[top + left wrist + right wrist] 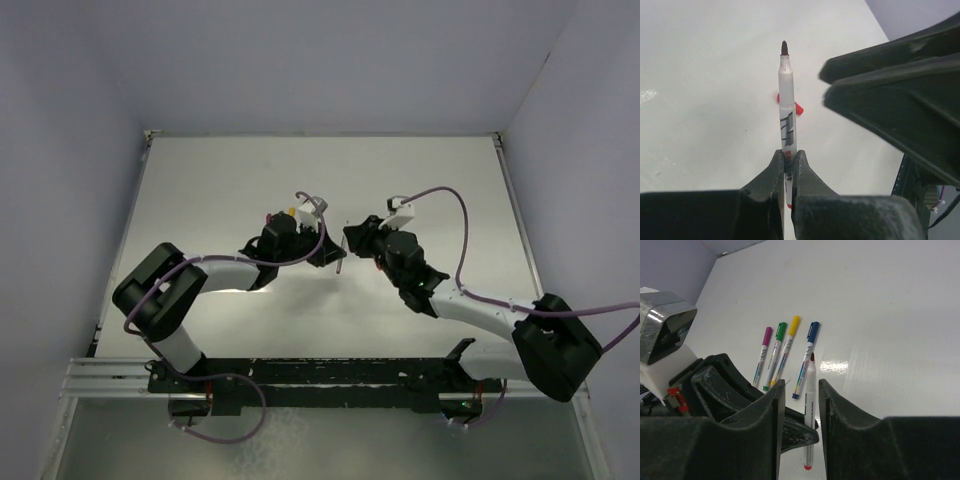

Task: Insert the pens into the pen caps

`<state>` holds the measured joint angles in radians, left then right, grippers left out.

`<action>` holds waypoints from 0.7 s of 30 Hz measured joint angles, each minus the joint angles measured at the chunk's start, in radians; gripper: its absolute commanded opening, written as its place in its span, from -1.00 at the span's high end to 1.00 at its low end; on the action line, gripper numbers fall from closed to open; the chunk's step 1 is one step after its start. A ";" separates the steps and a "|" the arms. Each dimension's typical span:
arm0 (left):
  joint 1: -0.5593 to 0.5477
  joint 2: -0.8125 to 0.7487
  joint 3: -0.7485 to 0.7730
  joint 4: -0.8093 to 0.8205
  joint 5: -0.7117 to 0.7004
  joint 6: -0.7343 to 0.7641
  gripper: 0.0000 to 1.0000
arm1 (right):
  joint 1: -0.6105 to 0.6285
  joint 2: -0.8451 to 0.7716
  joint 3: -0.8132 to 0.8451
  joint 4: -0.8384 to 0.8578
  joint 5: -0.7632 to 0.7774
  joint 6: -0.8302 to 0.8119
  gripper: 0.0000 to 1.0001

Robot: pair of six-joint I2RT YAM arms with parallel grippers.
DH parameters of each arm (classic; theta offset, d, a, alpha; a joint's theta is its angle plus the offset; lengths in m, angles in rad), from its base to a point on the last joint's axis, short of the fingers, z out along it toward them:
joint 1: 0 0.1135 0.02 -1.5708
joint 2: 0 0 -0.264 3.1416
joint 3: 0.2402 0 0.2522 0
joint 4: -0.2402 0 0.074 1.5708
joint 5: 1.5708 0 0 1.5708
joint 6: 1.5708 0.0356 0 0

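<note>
Pen [786, 115] uncapped in left gripper [788, 161]; probably red cap [798, 108] behind.

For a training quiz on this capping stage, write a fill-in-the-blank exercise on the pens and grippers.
1. The left gripper is shut on a pen that has no ___ on its tip.
2. The loose cap on the table is ___ in colour.
3. ___ capped pens lie in a row.
4. The right gripper has its jaws ___.

Missing words: cap; red; four; open.
</note>
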<state>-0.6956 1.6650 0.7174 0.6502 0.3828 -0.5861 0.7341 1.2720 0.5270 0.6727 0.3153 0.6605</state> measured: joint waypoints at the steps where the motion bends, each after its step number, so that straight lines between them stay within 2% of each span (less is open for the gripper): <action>1: -0.001 0.000 0.002 -0.022 -0.013 0.002 1.00 | 0.000 -0.015 -0.004 -0.011 0.003 -0.008 0.30; 10: -0.001 -0.025 0.039 -0.228 -0.134 0.023 1.00 | -0.002 -0.167 -0.013 -0.278 0.152 -0.037 0.25; 15: -0.001 -0.050 0.039 -0.288 -0.153 0.050 1.00 | -0.058 -0.066 0.037 -0.485 0.165 -0.040 0.26; 21: -0.001 -0.058 0.039 -0.336 -0.151 0.084 1.00 | -0.079 0.080 0.090 -0.592 0.134 -0.060 0.26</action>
<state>-0.6964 1.6073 0.7559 0.3141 0.2317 -0.5026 0.6548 1.3518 0.6170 0.0807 0.4492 0.6006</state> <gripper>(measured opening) 0.030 0.372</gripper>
